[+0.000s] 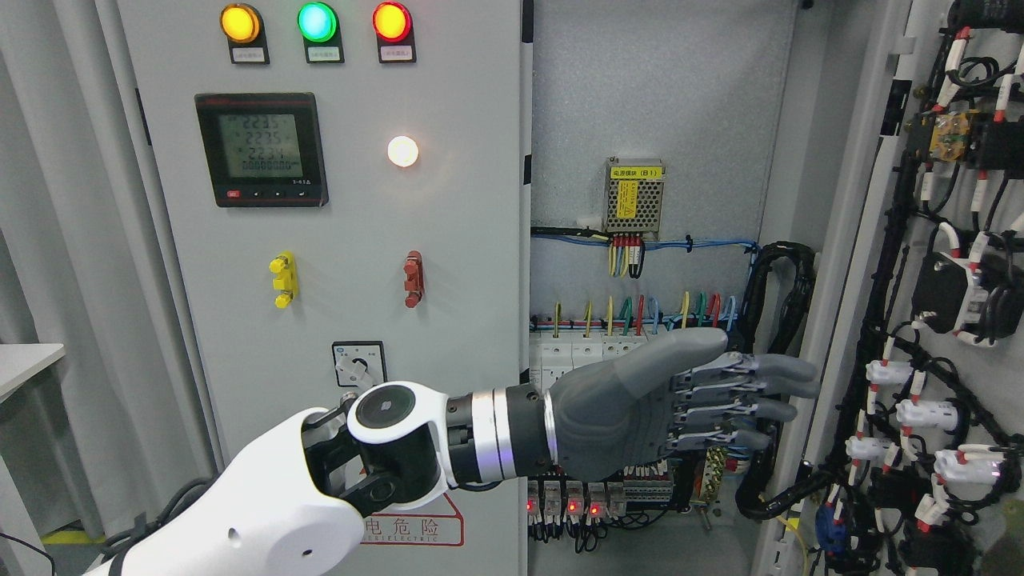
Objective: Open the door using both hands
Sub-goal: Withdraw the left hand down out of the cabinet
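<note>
1. Left hand (680, 400) reaching in from lower left on a white arm (304, 488), stretched across the open cabinet interior (656, 96).
2. Fingers (768, 392) extended nearly straight and pointing right, thumb lying along the top; nothing grasped.
3. Fingertips close to the black cable bundle (780, 296) at the interior's right side; contact with it or with the frame not discernible.
4. Right-hand door (952, 320) swung wide open at picture right, inner face showing, crowded with black wiring and white connectors.
5. Left-hand door (336, 240) closed, facing the camera, its edge just left of the opening.
6. On that closed door: yellow lamp (240, 23), green lamp (317, 22) and red lamp (392, 22) along the top, all lit.
7. Below them a digital meter (262, 150) with a glowing display, and a lit white lamp (402, 151) beside it.
8. Lower down, a yellow handle (282, 280), a red handle (413, 279), and a rotary switch (358, 366) just above the wrist.
9. Inside: a small power supply (634, 196) with a yellow label, coloured wires beneath it, a row of white breakers (584, 352) partly hidden behind the palm.
10. A tabletop (24, 364) corner at far left.
</note>
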